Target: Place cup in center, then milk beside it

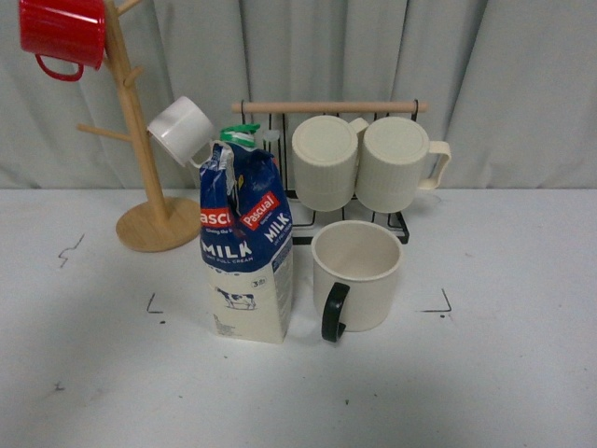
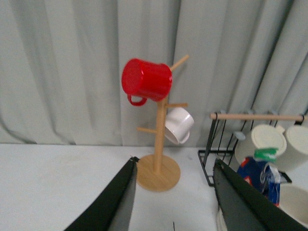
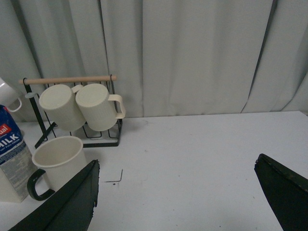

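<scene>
The cup [image 1: 356, 275] and milk [image 1: 246, 245] are stood side by side in the center [image 1: 308, 359]; the right gripper is spread wide, the left about half open, both empty.

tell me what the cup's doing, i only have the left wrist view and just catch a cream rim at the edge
Observer: The cup stands upright on the table, mouth up, between the black corner marks, its black handle facing the camera in the front view.
Operator: where's the milk then
Observer: The milk stands upright close beside the cup, on the left in the front view; I can't tell whether they touch.
Operator: is the right gripper near them
Observer: No. The right gripper is open with nothing between its fingers, and the cup sits beyond one fingertip.
Operator: anything behind the cup
Observer: A black wire rack holding two ribbed cream mugs.
</scene>
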Robot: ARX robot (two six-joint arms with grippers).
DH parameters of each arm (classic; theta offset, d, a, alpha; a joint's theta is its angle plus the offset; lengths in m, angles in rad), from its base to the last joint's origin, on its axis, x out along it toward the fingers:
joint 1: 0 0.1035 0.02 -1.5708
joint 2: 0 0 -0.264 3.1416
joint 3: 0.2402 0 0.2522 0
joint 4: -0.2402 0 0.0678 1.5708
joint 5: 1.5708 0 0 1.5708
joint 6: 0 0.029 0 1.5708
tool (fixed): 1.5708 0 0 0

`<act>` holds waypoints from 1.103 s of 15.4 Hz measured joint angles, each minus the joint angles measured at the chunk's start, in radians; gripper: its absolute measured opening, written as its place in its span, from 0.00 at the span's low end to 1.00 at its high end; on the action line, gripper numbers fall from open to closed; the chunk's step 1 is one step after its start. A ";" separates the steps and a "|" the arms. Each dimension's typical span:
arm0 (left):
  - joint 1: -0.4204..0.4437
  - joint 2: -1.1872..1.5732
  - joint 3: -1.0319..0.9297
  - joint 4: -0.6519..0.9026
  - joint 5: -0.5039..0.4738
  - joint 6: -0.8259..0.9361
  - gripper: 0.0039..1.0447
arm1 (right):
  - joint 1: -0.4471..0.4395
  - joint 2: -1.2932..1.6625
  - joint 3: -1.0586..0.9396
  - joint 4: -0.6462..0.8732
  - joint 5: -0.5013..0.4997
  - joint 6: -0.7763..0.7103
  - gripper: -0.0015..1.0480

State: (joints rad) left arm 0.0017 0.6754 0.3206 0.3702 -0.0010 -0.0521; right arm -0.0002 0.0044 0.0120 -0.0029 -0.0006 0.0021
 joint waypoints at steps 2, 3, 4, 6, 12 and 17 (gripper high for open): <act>-0.005 -0.039 -0.082 0.006 0.001 0.029 0.25 | 0.000 0.000 0.000 -0.002 0.000 0.000 0.94; -0.005 -0.063 -0.105 0.011 0.001 0.034 0.17 | 0.000 0.000 0.000 -0.001 0.000 0.000 0.94; -0.005 -0.092 -0.122 0.014 0.001 0.034 0.06 | 0.000 0.000 0.000 0.000 0.000 0.000 0.94; -0.005 -0.144 -0.167 0.011 0.001 0.036 0.01 | 0.000 0.000 0.000 -0.001 0.000 0.000 0.94; -0.005 -0.275 -0.245 -0.046 0.001 0.036 0.01 | 0.000 0.000 0.000 -0.001 0.000 0.000 0.94; -0.005 -0.375 -0.277 -0.112 0.001 0.036 0.01 | 0.000 0.000 0.000 -0.001 0.000 0.000 0.94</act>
State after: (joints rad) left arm -0.0029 0.3000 0.0437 0.2584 -0.0002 -0.0158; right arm -0.0002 0.0044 0.0120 -0.0036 -0.0002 0.0025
